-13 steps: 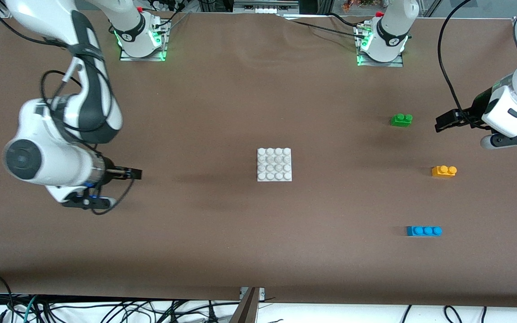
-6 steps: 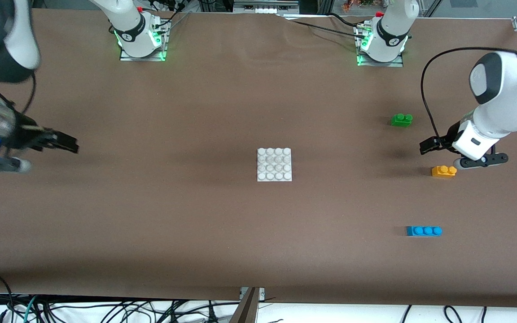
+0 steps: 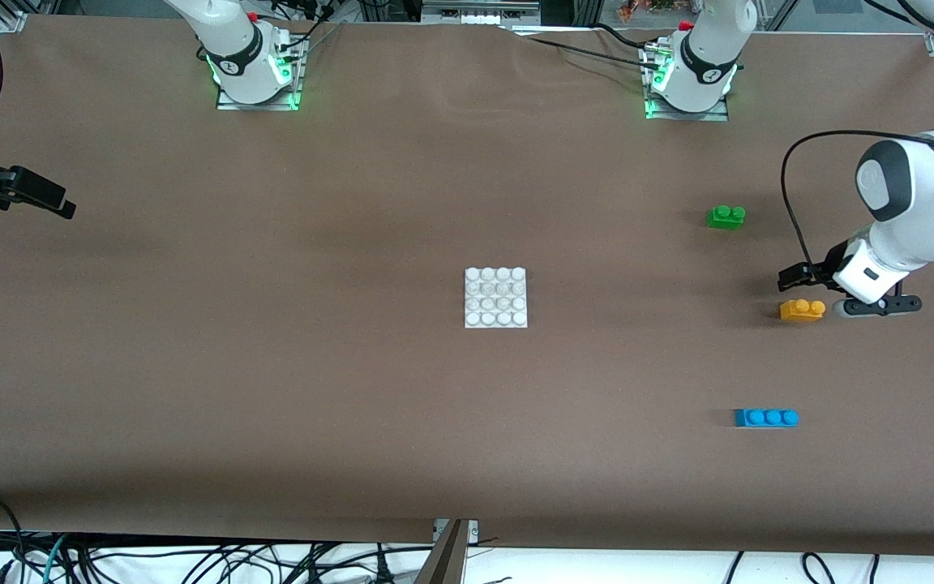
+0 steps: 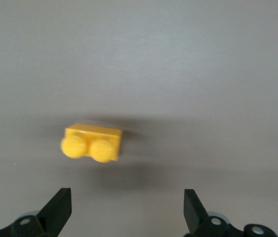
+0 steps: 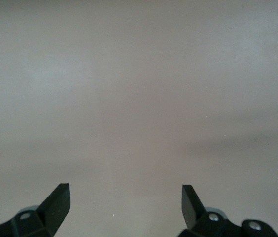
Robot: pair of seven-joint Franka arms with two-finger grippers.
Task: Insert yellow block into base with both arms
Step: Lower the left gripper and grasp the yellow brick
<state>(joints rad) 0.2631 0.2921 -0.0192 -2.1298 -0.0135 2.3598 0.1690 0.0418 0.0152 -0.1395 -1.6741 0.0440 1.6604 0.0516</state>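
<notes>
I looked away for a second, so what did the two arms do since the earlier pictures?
The left gripper came down toward the yellow block and now hangs open beside it, not touching. The right gripper drew back from the base to the right arm's end of the table, open and empty. The blocks and base stayed put.

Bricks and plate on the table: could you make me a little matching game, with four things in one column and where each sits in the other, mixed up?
Things:
1. yellow block
2. green brick
3. blue brick
4. base

Places:
A. at the middle of the table
B. nearest to the front camera of the three bricks
C. close beside the open left gripper
D. nearest to the robots' bases of the three bricks

Pairs: 1-C, 2-D, 3-B, 4-A
</notes>
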